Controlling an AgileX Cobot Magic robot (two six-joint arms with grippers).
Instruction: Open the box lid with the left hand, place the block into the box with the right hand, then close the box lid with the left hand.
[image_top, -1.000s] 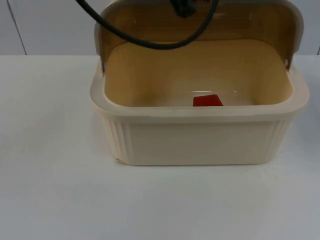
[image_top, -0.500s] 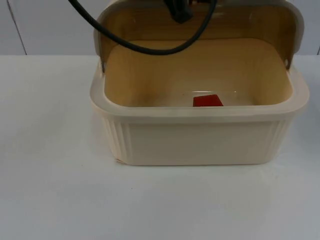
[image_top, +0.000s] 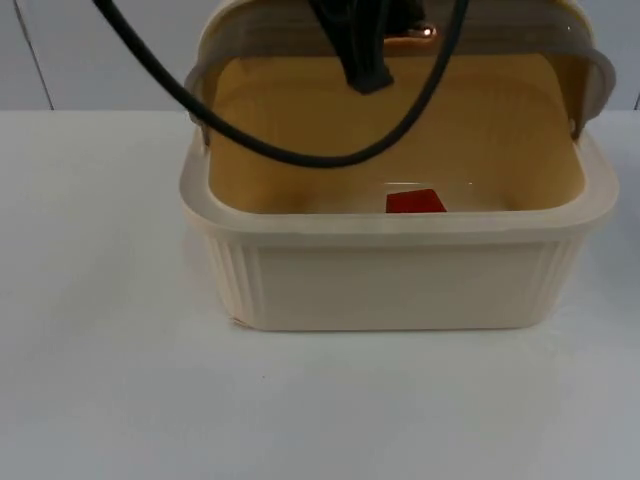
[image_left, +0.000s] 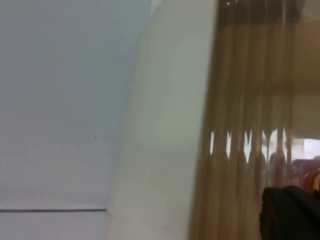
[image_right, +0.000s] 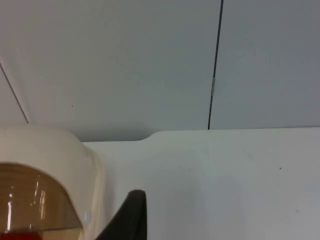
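A cream box (image_top: 400, 285) stands mid-table with a red block (image_top: 415, 201) on its floor near the front wall. Its lid (image_top: 235, 35), cream-rimmed with a translucent brown pane, is tilted forward over the back of the box. My left gripper (image_top: 366, 72) reaches down from above and is shut on the lid's front rim. In the left wrist view the brown pane (image_left: 245, 100) and cream rim (image_left: 165, 125) sit very close, beside a black fingertip (image_left: 290, 215). My right gripper (image_right: 131, 220) waits off to the box's right; the lid (image_right: 45, 150) is seen from there.
The white table (image_top: 110, 380) spreads in front of and to both sides of the box. A grey partition wall (image_top: 90, 50) closes off the back.
The lid has swung forward and down over the box, with my left gripper coming down along with it. The red block and the box have stayed put.
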